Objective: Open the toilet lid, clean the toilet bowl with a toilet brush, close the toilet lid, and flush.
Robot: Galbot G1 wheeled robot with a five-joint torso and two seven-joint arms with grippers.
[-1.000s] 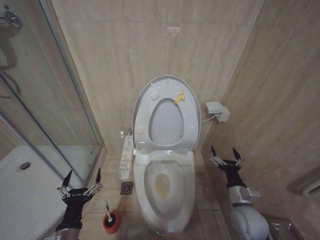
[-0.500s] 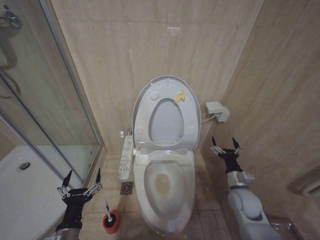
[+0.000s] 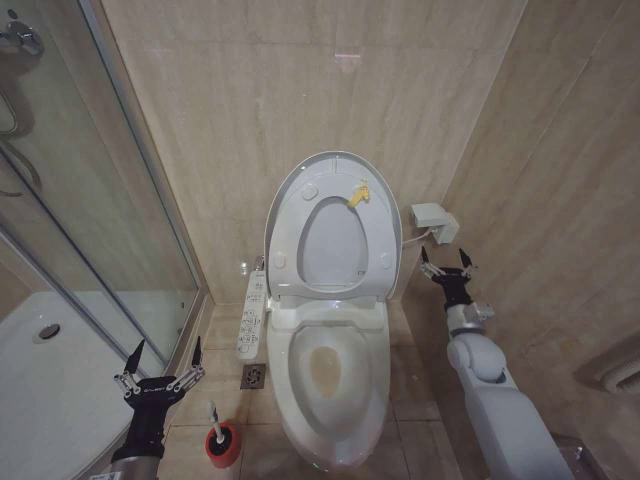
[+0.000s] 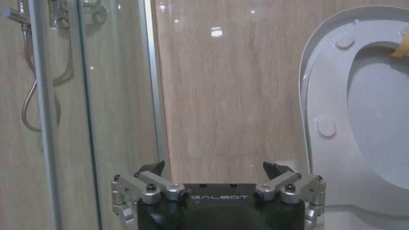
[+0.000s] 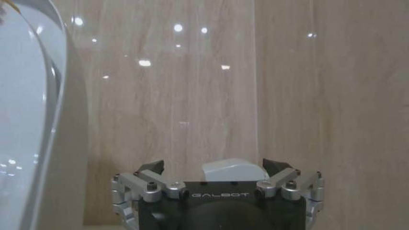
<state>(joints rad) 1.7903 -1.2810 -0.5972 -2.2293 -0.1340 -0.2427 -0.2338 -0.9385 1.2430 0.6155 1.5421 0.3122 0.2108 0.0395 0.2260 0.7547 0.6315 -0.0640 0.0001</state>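
The toilet lid (image 3: 334,245) stands upright against the back wall, with the seat ring (image 3: 290,230) and its yellow tag raised in front of it. Below lies the open toilet bowl (image 3: 330,372), yellowish water at its bottom. The toilet brush (image 3: 214,422) stands in its red holder cup (image 3: 223,446) on the floor left of the bowl. My left gripper (image 3: 162,362) hangs open just left of the brush, empty. My right gripper (image 3: 446,262) is open and empty, raised to the right of the lid's lower edge. In the left wrist view the left gripper (image 4: 214,167) faces the wall, the seat ring (image 4: 329,110) beside it.
A white box (image 3: 434,221) with a hose sits on the right wall just above my right gripper, and shows between the fingers (image 5: 275,168) farther off. A long button panel (image 3: 252,315) flanks the bowl. A glass shower screen (image 3: 90,200) closes the left. A floor drain (image 3: 253,376) is near the brush.
My right arm has stretched up and toward the back wall, bringing its gripper close under the white wall box. The left arm, brush and lid have not moved.
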